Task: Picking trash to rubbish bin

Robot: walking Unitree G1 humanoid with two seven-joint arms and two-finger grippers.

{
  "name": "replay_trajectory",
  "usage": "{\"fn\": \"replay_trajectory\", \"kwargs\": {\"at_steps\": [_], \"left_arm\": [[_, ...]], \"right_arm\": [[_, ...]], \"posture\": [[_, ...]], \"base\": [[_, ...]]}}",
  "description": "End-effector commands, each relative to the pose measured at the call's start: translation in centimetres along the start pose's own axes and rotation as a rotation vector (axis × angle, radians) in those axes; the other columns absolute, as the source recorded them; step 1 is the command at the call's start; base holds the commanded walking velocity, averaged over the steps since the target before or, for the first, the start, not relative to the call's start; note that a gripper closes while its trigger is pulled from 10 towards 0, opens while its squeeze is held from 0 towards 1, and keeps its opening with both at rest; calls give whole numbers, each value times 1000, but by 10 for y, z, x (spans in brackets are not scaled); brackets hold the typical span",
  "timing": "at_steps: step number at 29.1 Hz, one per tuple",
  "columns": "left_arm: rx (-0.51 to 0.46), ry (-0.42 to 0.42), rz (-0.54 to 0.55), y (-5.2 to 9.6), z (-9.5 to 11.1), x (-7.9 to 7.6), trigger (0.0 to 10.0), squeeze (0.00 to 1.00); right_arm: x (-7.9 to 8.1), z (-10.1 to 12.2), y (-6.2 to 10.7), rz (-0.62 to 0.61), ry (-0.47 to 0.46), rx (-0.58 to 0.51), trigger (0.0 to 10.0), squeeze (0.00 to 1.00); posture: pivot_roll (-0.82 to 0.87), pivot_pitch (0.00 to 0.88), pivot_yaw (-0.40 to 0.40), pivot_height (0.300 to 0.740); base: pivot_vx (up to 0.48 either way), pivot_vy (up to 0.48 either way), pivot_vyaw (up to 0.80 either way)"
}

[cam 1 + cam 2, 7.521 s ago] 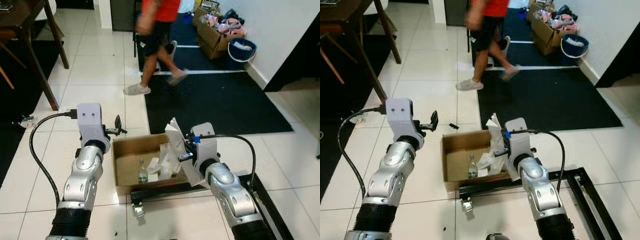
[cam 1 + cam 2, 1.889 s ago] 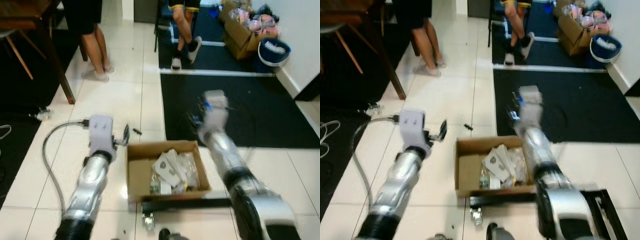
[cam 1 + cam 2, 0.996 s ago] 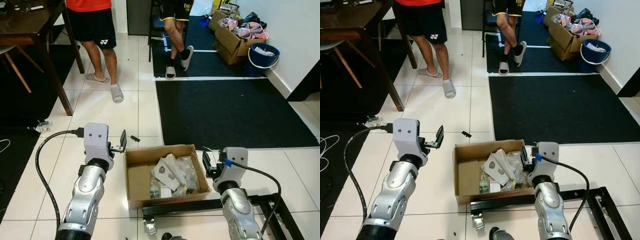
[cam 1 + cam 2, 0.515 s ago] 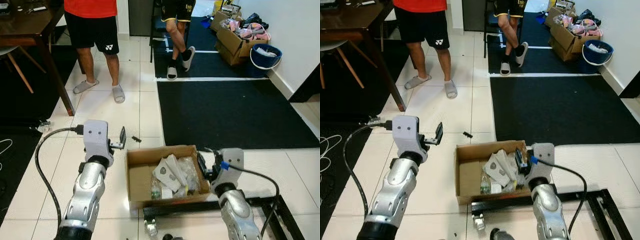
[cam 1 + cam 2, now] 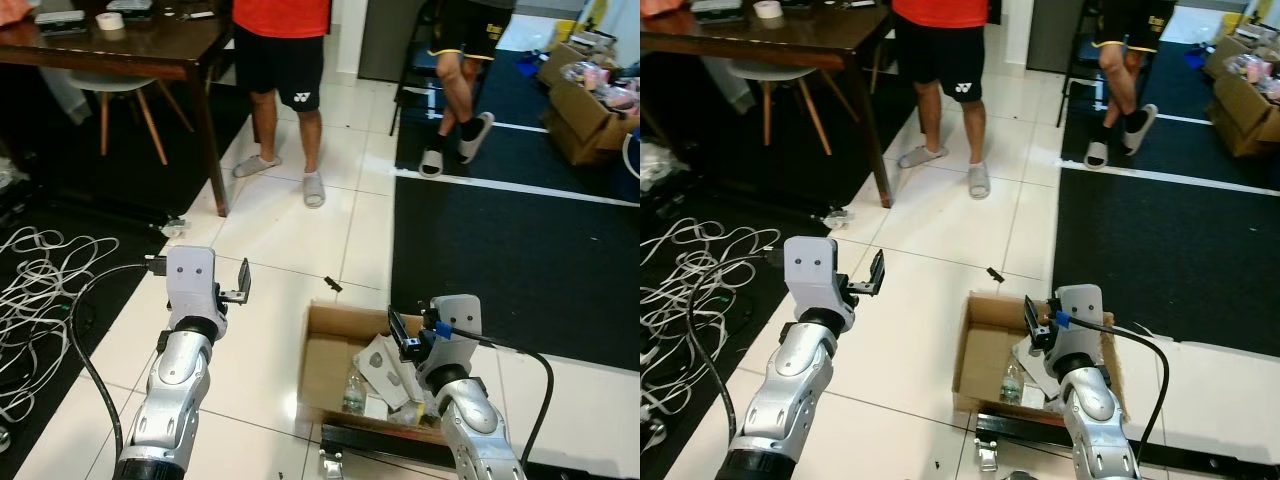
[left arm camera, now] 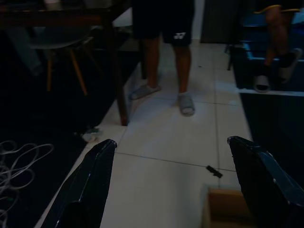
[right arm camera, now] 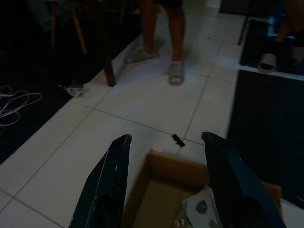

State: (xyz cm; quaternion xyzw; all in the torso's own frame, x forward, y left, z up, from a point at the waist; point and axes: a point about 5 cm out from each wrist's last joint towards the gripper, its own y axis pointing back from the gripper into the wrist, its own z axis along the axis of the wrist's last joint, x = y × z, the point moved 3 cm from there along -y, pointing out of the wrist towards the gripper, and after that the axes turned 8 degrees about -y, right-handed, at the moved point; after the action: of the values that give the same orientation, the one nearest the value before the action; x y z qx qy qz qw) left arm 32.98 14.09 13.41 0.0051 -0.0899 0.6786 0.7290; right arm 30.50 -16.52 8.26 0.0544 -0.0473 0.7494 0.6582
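An open cardboard box (image 5: 322, 368) on the white tile floor serves as the bin; it holds white papers, clear plastic and a small bottle (image 5: 352, 394). My right gripper (image 5: 398, 332) hovers over the box's right half, open with nothing between its fingers (image 7: 114, 175). My left gripper (image 5: 241, 284) hangs open above bare tiles, left of the box. A small dark scrap (image 5: 331, 284) lies on the floor just beyond the box. A caster wheel of a black frame sits by the table leg.
A dark wooden table (image 5: 120, 40) and chair stand far left, with white cables (image 5: 40, 270) tangled on the dark floor. A person in a red shirt (image 5: 285, 60) stands ahead; another person (image 5: 462, 60) sits further right. A black mat (image 5: 520, 260) lies to the right.
The whole view has swung left: the box now sits further right, and the table and cables have come into sight. Both grippers keep their open pose.
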Motion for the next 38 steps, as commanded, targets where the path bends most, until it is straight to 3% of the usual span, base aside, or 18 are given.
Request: {"fn": "replay_trajectory", "kwargs": {"at_steps": [1, 38], "left_arm": [[8, -2, 3, 3, -3, -1, 10000, 0], [8, -3, -9, 2, -3, -4, 10000, 0]], "right_arm": [[2, -2, 2, 8, 14, 16, 10000, 0], [3, -3, 4, 9, 26, 27, 10000, 0]], "posture": [[-36, 128, -11, 740], [-40, 123, -9, 740]], "base": [[0, 0, 800], [0, 0, 800]]}}
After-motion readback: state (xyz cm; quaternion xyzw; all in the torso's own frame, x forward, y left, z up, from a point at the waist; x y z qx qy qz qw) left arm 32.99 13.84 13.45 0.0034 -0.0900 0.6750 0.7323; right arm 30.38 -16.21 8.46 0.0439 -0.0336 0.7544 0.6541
